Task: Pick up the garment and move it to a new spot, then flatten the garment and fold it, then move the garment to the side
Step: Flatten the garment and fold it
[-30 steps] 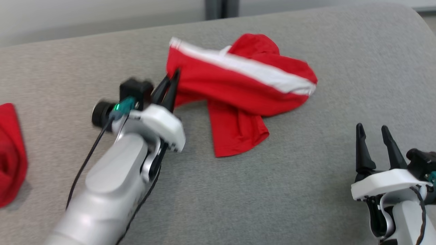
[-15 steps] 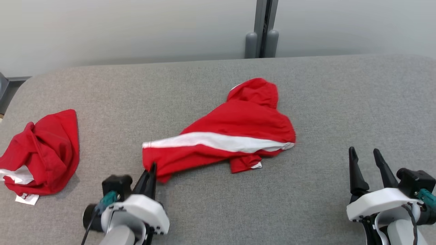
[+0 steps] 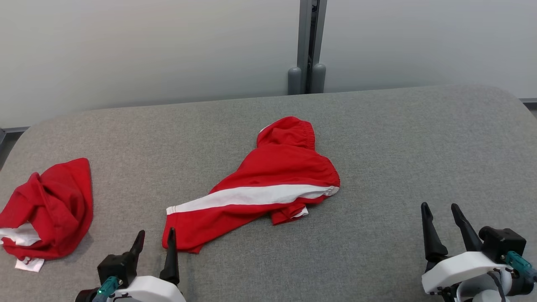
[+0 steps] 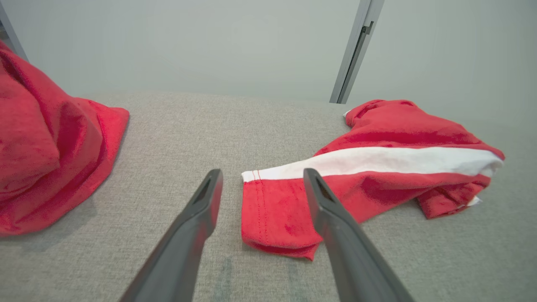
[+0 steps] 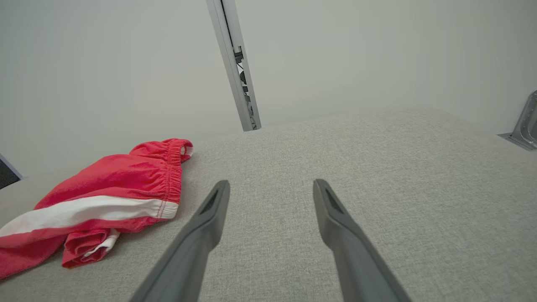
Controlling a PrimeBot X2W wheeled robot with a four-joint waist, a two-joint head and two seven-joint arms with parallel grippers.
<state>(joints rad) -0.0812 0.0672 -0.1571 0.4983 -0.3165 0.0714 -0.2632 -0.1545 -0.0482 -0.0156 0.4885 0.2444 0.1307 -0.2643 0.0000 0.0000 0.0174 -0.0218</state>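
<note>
The garment (image 3: pixel 268 184) is a pair of red shorts with a white side stripe, lying crumpled at the middle of the grey padded table (image 3: pixel 377 134). Its near leg hem (image 4: pixel 272 209) lies just beyond my left gripper (image 3: pixel 155 237), which stands open at the table's near left with nothing between its fingers. The left wrist view shows the garment (image 4: pixel 377 159) stretching away to the right. My right gripper (image 3: pixel 440 209) is open and empty at the near right, well clear of the garment (image 5: pixel 117 197), whose elastic waistband lies to its left.
A second red garment (image 3: pixel 50 209) lies bunched at the table's left edge, also large in the left wrist view (image 4: pixel 46 151). A pale wall with a grey post (image 3: pixel 306 46) stands behind the table. Bare grey padding lies to the right of the shorts.
My left gripper has opened and let go of the shorts' leg hem, which now rests on the table. The camera has tilted up, so the whole scene has shifted.
</note>
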